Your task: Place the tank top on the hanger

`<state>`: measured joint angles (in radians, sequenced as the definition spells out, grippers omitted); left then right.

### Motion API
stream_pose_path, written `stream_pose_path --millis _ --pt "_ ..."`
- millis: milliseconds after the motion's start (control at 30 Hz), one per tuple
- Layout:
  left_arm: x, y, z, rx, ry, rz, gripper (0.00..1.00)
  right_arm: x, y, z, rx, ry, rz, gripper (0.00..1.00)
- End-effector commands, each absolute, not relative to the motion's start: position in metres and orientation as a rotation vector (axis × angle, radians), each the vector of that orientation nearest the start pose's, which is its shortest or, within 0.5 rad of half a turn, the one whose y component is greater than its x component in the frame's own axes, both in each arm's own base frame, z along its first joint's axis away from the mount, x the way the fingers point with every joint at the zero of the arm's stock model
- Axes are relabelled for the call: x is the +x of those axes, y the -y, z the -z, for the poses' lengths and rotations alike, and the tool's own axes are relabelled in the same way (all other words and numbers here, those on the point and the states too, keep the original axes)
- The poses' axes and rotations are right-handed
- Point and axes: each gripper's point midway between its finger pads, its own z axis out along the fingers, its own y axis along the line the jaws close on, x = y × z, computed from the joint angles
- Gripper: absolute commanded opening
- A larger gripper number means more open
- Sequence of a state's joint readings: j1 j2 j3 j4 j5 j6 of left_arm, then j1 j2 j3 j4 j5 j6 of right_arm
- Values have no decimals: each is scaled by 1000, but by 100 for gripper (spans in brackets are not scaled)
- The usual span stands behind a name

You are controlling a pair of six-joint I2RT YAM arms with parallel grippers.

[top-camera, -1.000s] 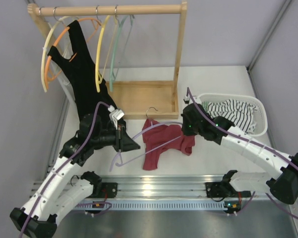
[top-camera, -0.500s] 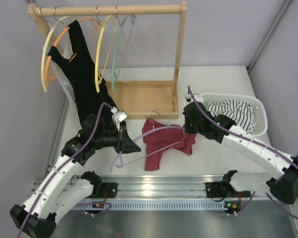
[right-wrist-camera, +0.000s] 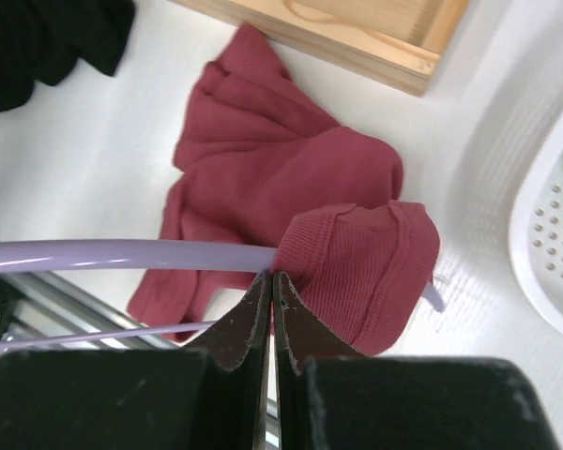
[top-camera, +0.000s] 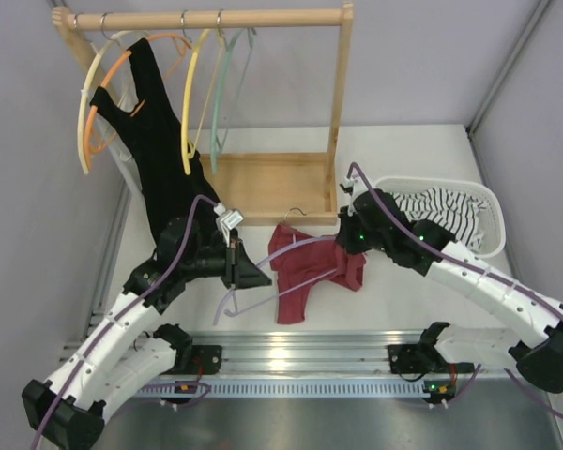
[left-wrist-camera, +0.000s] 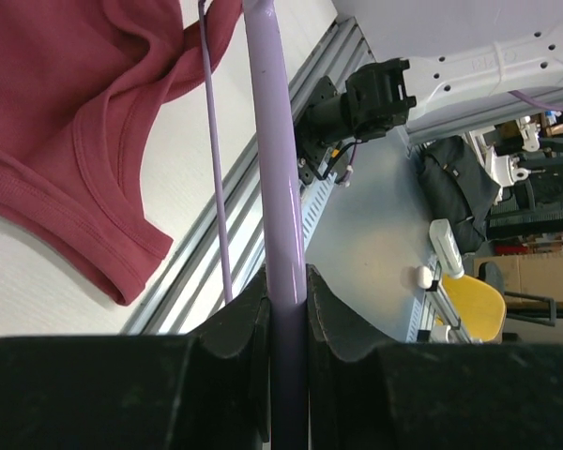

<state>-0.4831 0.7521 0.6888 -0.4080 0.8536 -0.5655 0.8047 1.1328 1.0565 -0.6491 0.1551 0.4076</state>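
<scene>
Left jaws clamped on hanger point(left-wrist-camera: 274, 141) bar | right jaws pinched shut on tank top point(right-wrist-camera: 291, 187) edge, hanger end tucked inside fabric | tank top lay on surface point(top-camera: 394, 302) near wooden tray point(top-camera: 267, 187) | white basket point(top-camera: 494, 214) held striped cloth point(top-camera: 441, 211)

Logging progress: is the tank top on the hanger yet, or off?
Partly on. One arm of the hanger passes through a bunched part of the tank top; the rest lies crumpled on the table.
</scene>
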Motion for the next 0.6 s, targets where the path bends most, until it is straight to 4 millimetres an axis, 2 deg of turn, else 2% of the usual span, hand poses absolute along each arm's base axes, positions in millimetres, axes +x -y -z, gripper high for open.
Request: stream_pose_path --millis 0,133,200,333,567 --pt "130 246 -257 576 -1951 1545 0 223 -249 -248 -449 -2137 -642 0" --pt "134 260 -259 587 -1911 1561 0 215 -253 -251 -483 -2128 -664 0" --pt "134 270 -250 590 -1933 1560 0 214 -252 -252 -483 -2124 -667 0" --pt "131 292 -247 635 -1886 1574 0 208 -250 -255 -493 -2113 -686 0" --pt "140 307 -240 608 -1844 1586 0 200 -240 -251 -490 -2119 -674 0"
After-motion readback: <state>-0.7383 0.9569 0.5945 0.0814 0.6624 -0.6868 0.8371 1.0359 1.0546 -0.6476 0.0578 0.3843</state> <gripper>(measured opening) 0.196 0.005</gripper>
